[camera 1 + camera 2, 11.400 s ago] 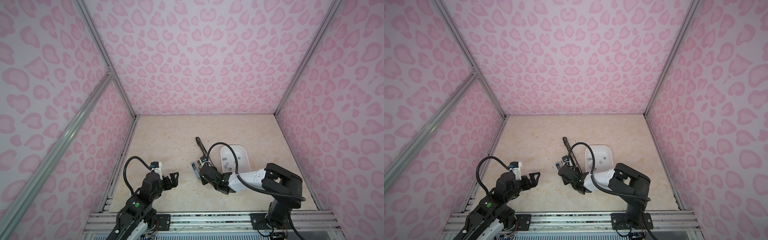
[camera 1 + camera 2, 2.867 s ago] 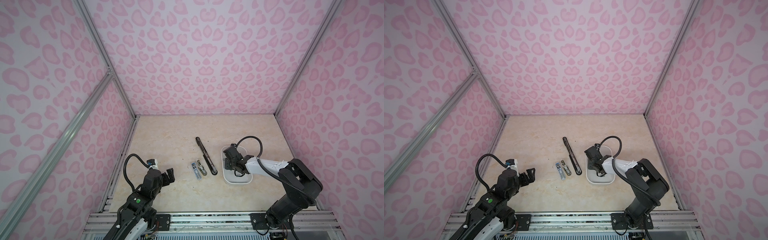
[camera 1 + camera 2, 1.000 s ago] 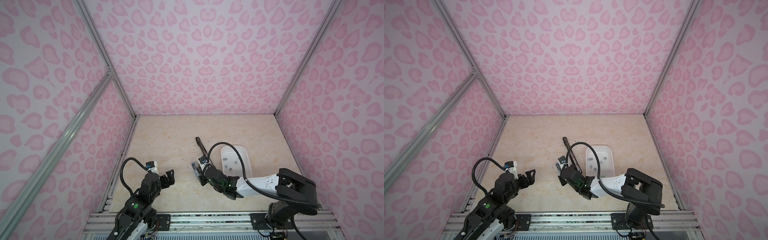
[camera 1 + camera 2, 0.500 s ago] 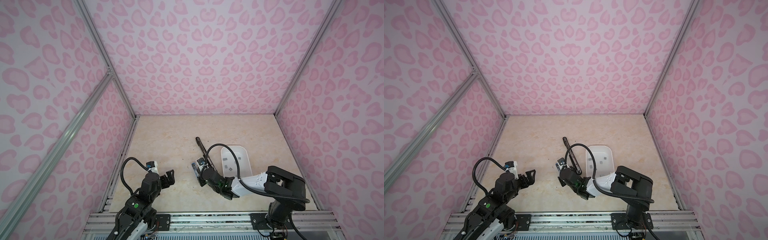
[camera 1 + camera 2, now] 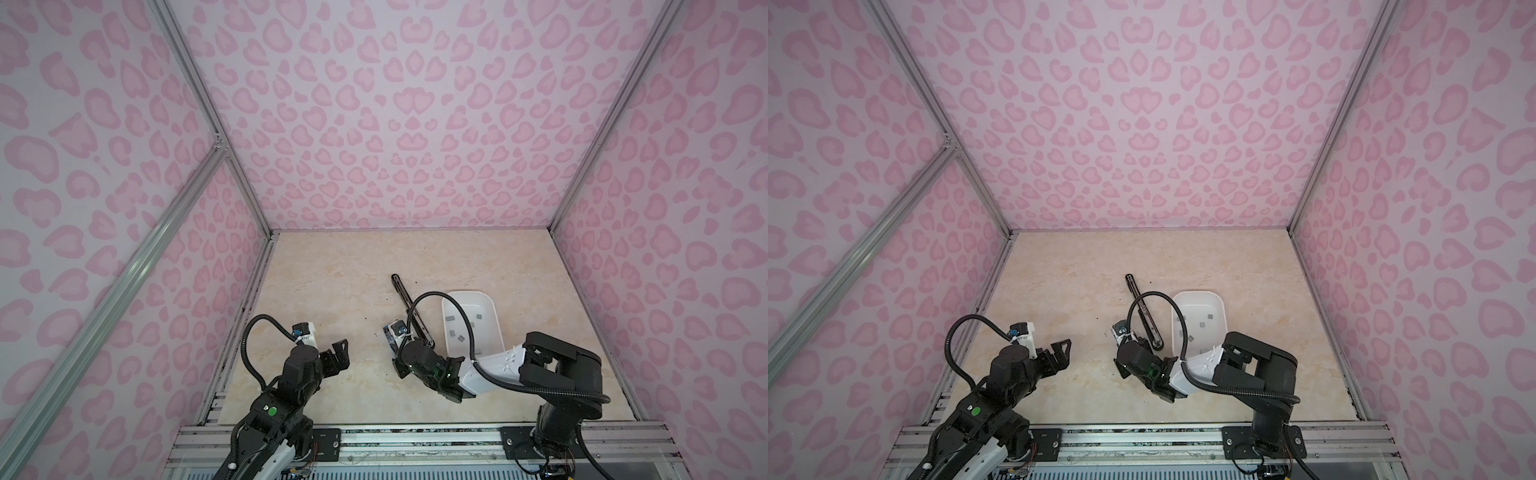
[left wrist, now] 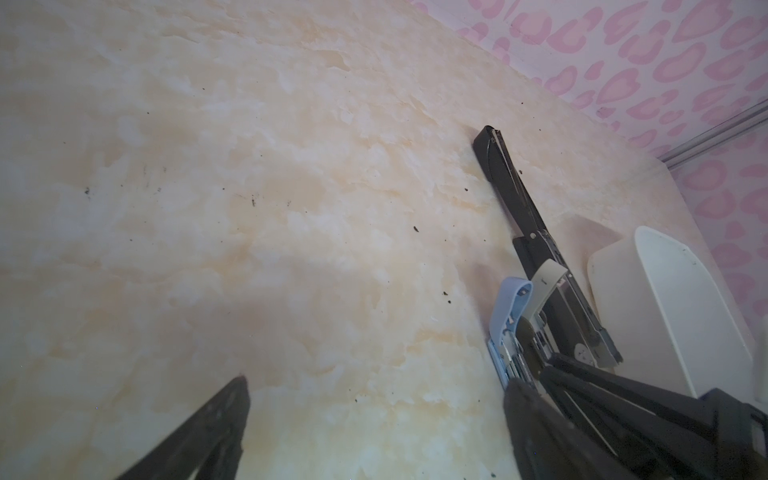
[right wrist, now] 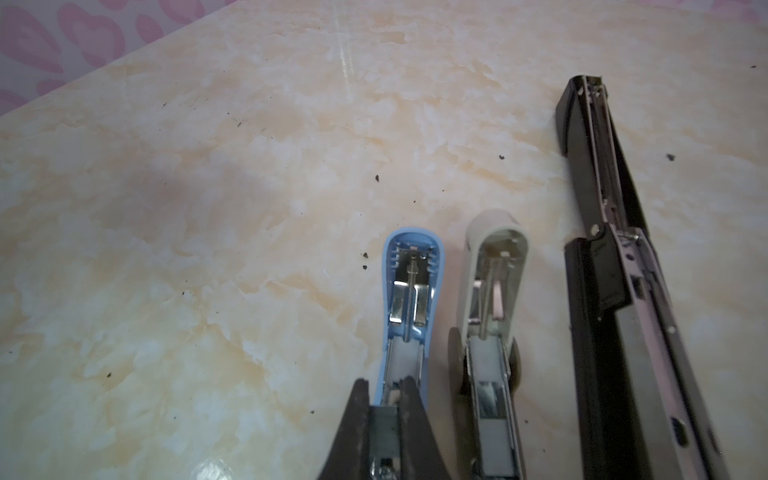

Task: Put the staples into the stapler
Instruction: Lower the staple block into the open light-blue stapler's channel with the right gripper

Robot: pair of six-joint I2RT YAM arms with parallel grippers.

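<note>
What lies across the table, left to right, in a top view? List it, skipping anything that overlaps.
left end effector → long black stapler → white tray with loose staples. Left out: the right end effector, blue stapler and beige stapler, which crowd the black stapler's near end.

walls (image 5: 407,124): pink blotch print | floor (image 5: 332,270): beige marble, dark specks | frame (image 5: 218,143): aluminium bars

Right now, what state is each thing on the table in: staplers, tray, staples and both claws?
Blue stapler: flipped open, channel exposed.
White stapler: flipped open.
Black stapler: flipped open, lying flat.
Tray: holds loose staples.
Left claw: open, empty.
Right claw: shut on a staple strip, over the blue stapler.
</note>
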